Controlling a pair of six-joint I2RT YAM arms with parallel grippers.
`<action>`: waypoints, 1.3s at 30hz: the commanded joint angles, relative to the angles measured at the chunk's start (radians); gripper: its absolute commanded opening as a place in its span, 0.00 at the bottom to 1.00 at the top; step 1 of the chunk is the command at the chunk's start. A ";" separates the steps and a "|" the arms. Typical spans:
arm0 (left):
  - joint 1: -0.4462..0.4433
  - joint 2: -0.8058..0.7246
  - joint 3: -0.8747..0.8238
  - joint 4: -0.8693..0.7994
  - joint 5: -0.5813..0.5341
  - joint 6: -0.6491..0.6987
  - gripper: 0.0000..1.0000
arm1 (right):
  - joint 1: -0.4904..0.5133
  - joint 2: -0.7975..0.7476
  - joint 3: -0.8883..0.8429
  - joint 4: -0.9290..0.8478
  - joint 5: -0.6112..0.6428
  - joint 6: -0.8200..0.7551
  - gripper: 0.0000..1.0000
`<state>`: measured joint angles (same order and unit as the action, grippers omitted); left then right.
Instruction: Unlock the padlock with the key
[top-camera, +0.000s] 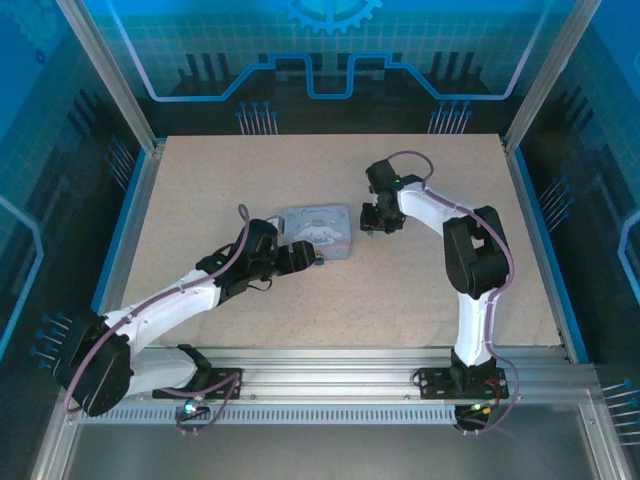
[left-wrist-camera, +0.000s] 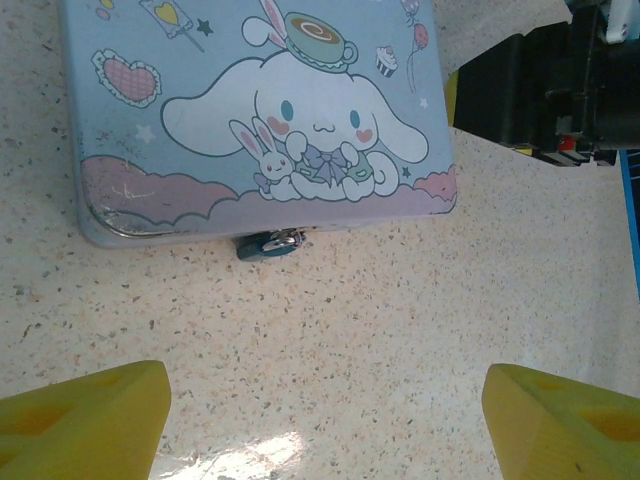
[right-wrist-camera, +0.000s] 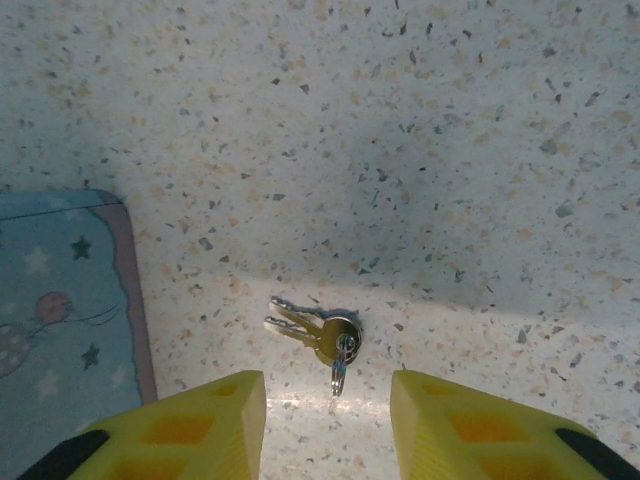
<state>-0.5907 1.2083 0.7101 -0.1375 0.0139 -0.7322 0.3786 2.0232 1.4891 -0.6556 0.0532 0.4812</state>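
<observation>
Metal near middle of table: one key bunch, at least two blades, beside one blue tin; one padlock at tin's edge; right gripper half-spread astride key, untouching; left gripper spread wide, empty.

Overhead, two close wrist views — shared tin

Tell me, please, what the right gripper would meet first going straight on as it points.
Probably the key, lying on the table ahead, in line with the gap between the fingers of the right gripper; depth is unclear, so the table might come first.
</observation>
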 joint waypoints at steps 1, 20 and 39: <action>-0.015 -0.011 -0.027 0.008 -0.020 -0.031 0.83 | -0.007 0.037 0.035 -0.046 0.009 0.007 0.36; -0.041 0.036 -0.058 0.061 -0.015 -0.058 0.83 | -0.024 0.110 0.062 -0.038 -0.019 0.005 0.27; -0.041 0.016 -0.046 0.076 -0.009 -0.061 0.83 | -0.035 -0.134 -0.159 0.122 -0.159 0.059 0.00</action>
<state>-0.6239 1.2446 0.6624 -0.0731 0.0113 -0.7872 0.3573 1.9888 1.3647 -0.5613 -0.0578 0.5171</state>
